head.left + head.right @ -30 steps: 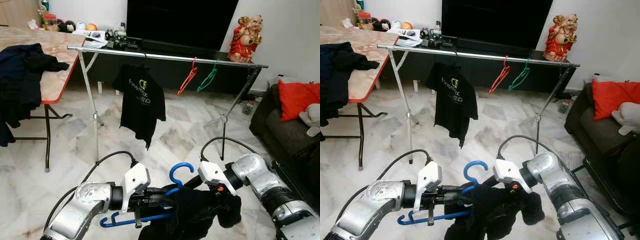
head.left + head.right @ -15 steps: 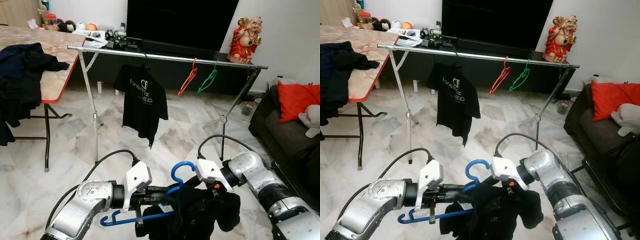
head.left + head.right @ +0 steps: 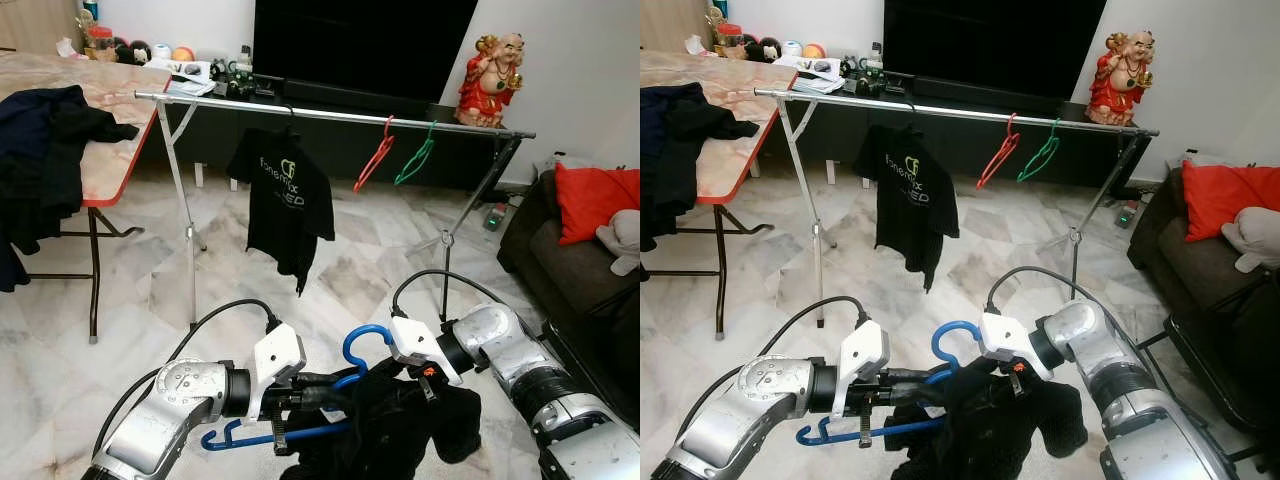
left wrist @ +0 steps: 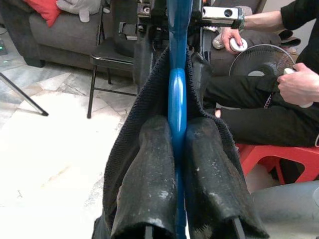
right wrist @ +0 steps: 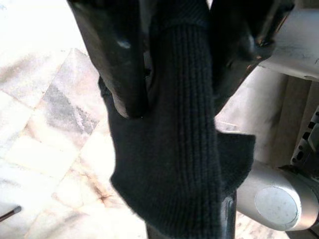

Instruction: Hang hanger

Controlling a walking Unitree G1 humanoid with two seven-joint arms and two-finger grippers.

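Left pincer (image 3: 315, 398) pinching the blue hanger (image 3: 362, 340), bar lying crosswise between both arms, hook rising just beyond. Right pincer (image 3: 425, 385) pressing together on the black garment (image 3: 400, 430) draped over it. Farther ahead and higher, standing on marble floor (image 3: 340, 270), waiting rail (image 3: 330, 115); beyond, worktop (image 3: 110, 150), sofa (image 3: 570, 260).

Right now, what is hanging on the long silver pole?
On the silver pole hang a black T-shirt, a red hanger and a green hanger. The T-shirt covers most of its own hanger, so only the hook can be seen.
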